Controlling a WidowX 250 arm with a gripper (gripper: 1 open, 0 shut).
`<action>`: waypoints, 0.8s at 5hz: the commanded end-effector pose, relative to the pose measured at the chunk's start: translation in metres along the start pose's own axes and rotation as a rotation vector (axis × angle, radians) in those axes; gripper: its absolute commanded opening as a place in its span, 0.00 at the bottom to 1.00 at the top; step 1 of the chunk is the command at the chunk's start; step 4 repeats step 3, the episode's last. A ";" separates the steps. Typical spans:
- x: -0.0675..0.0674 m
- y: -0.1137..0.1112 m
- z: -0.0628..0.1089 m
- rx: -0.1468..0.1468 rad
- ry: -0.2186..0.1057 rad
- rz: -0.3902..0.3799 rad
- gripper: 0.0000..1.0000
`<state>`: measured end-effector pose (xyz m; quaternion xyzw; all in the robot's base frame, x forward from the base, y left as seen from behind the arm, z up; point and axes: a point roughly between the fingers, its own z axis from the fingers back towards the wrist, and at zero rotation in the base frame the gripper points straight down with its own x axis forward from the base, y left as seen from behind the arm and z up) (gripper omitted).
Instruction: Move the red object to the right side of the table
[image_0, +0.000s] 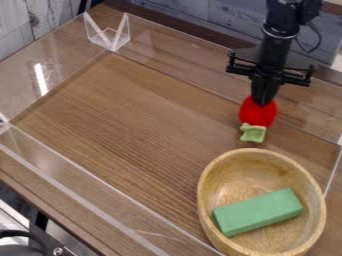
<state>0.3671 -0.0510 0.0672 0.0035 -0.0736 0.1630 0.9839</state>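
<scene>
Green block: in the wooden bowl, nearer than the jaws and well apart from them.
Red object: directly beneath the jaws, green tip down, low over the counter.
Jaws: pointing straight down, clenched on the red object's top.
Clear stand: beyond the jaws, far to their left.

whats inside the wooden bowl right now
A green rectangular block lies flat inside the wooden bowl, toward its near side. The rest of the floor shows bare wood. The patch under the block is covered and cannot be seen.
</scene>
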 end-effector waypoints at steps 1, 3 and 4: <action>0.013 0.004 0.012 -0.014 -0.048 0.017 0.00; 0.009 0.010 0.016 0.004 -0.054 0.024 0.00; 0.009 0.010 0.016 0.004 -0.054 0.024 0.00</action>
